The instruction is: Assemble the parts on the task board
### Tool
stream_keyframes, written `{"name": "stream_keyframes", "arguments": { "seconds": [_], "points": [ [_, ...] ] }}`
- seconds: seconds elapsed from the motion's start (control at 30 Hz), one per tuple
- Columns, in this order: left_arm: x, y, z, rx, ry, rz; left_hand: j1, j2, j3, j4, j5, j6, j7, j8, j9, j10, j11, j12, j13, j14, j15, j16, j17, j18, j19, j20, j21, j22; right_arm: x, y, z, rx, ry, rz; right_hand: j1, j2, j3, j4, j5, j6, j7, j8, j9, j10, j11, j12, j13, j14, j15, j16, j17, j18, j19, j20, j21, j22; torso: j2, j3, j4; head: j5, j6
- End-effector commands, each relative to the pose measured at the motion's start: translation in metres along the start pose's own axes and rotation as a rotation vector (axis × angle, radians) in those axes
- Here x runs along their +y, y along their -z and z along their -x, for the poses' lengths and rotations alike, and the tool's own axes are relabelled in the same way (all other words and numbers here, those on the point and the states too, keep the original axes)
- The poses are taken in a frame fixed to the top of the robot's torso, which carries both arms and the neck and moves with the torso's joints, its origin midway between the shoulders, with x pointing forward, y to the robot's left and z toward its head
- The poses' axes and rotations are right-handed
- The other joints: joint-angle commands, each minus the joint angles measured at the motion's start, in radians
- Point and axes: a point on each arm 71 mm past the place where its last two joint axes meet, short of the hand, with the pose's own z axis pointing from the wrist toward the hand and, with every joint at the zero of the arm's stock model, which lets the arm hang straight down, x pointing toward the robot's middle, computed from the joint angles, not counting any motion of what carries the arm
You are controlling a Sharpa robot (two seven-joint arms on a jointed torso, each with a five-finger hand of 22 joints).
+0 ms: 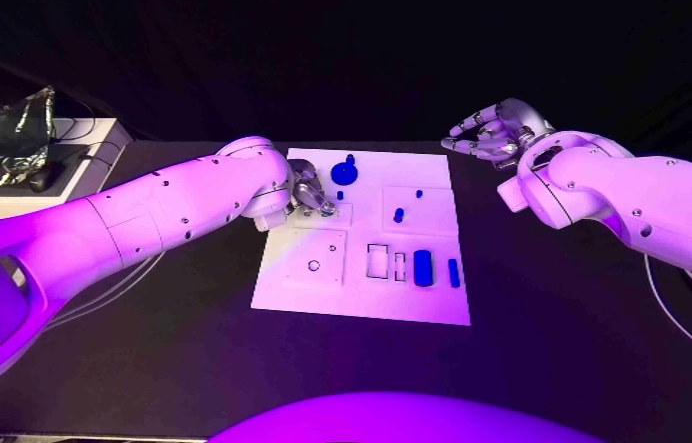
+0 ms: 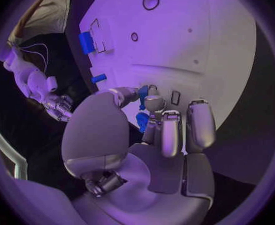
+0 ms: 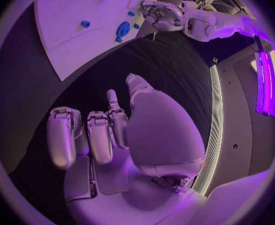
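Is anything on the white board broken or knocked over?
Nothing looks broken or spilled. The task board lies flat on the table, with blue parts resting neatly on it. The left hand is over the board at a small blue part; the right hand hovers empty off to the side.

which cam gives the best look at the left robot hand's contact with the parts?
Left wrist view: the left robot hand is seen close up, its fingertips at small blue parts on the task board. Head view shows it partly hidden behind the arm. Right wrist view shows it far off.
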Motion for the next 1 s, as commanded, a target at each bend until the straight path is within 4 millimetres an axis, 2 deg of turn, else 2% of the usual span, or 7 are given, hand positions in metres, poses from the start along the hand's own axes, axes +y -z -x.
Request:
{"name": "stream_keyframes", "arguments": {
  "seconds": [0.03, 0.5, 1.0],
  "points": [
    [0.0010, -0.0009, -0.0047, 0.044, -0.010, 0.011, -0.012, 0.002, 0.224, -0.216, -0.002, 0.004, 0.000, 0.005, 0.001, 0.000, 0.007, -0.007, -0.001, 0.091, 0.007, -0.003, 0.219, -0.018, -0.002, 0.006, -0.001, 0.000, 0.0010, -0.0001, -0.0010, 0.011, 0.006, 0.013, -0.013, 0.000, 0.007, 0.001, 0.005, -0.008, 0.002, 0.001, 0.001, -0.008, 0.000, -0.007, 0.121, 0.080, -0.009, -0.005, 0.163, 0.020, 0.046, -0.007, -0.004, 0.167, 0.000, 0.0004, -0.0003, 0.000, -0.001],
    [0.0066, -0.0007, -0.0016, 0.022, -0.037, 0.042, -0.013, 0.004, 0.229, -0.223, -0.002, 0.004, 0.001, 0.005, 0.002, 0.002, 0.007, -0.005, 0.001, 0.092, 0.007, -0.002, 0.220, -0.019, -0.001, 0.006, 0.000, 0.003, 0.0006, -0.0001, -0.0007, 0.011, 0.007, 0.012, -0.015, -0.001, 0.010, 0.001, 0.006, -0.010, 0.002, 0.005, 0.004, -0.008, 0.000, -0.007, 0.121, 0.080, -0.009, -0.005, 0.163, 0.020, 0.045, -0.007, -0.006, 0.167, -0.001, -0.0013, 0.0005, 0.000, -0.004],
    [0.0091, 0.0000, 0.0009, -0.003, -0.054, 0.054, -0.014, 0.006, 0.233, -0.228, -0.002, 0.005, 0.001, 0.006, 0.004, 0.003, 0.007, -0.005, 0.002, 0.092, 0.007, -0.002, 0.220, -0.019, 0.001, 0.006, 0.001, 0.005, 0.0006, -0.0002, -0.0010, 0.012, 0.007, 0.012, -0.015, -0.001, 0.010, 0.001, 0.006, -0.010, 0.002, 0.005, 0.004, -0.008, 0.000, -0.007, 0.121, 0.080, -0.009, -0.005, 0.163, 0.020, 0.045, -0.007, -0.006, 0.167, 0.000, -0.0014, 0.0004, 0.001, -0.007]
  ]
}}
